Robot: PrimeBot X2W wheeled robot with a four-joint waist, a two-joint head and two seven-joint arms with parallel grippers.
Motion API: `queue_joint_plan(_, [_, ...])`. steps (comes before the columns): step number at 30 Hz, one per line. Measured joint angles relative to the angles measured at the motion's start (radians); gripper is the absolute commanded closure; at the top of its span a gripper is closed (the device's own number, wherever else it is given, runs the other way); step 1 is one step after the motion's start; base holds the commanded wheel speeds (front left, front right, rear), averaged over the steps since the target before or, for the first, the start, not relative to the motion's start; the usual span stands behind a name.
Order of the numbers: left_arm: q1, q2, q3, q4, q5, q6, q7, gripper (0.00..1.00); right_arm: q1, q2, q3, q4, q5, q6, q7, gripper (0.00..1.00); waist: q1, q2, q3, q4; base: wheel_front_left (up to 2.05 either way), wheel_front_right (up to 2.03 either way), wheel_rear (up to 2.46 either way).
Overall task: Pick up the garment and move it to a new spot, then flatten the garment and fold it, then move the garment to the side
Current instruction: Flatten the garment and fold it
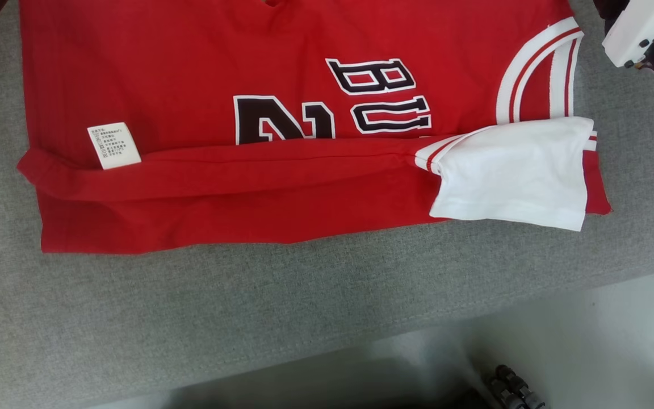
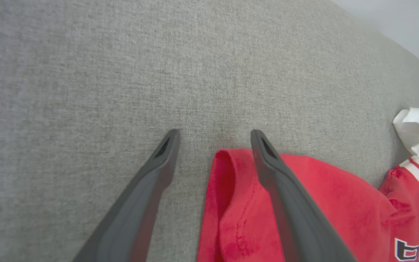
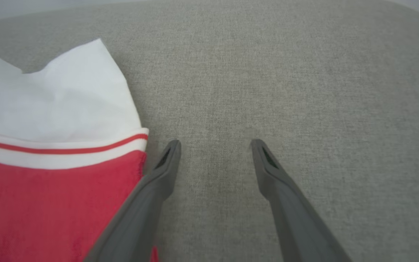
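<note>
Item: red knit jersey garment [image 1: 247, 187], black lettering, white sleeve [image 1: 514, 170]; laid partly folded across the upper half of the head view on a grey woven fabric surface [image 1: 191, 318]. It is judged light, soft and limp, best taken at hemmed corners. The left gripper [image 2: 215, 134] is spread apart at a red hem corner; the right gripper [image 3: 215, 142] is spread apart, empty, beside the sleeve.

red garment [image 1: 191, 85] lies part-folded, flat.
</note>
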Motion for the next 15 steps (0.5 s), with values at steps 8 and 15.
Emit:
queue_joint_plan(8, [-0.029, -0.007, -0.012, 0.034, -0.007, -0.010, 0.031, 0.00, -0.010, -0.003, -0.001, 0.044, 0.000, 0.001, -0.026, 0.00, 0.0000, 0.0000, -0.001, 0.003, 0.00, 0.00, 0.00])
queue_joint_plan(15, [-0.040, -0.007, -0.030, 0.055, -0.030, -0.038, 0.072, 0.00, -0.019, -0.008, 0.002, 0.075, 0.000, 0.004, -0.042, 0.00, 0.0000, 0.0000, -0.005, 0.011, 0.00, 0.00, 0.00])
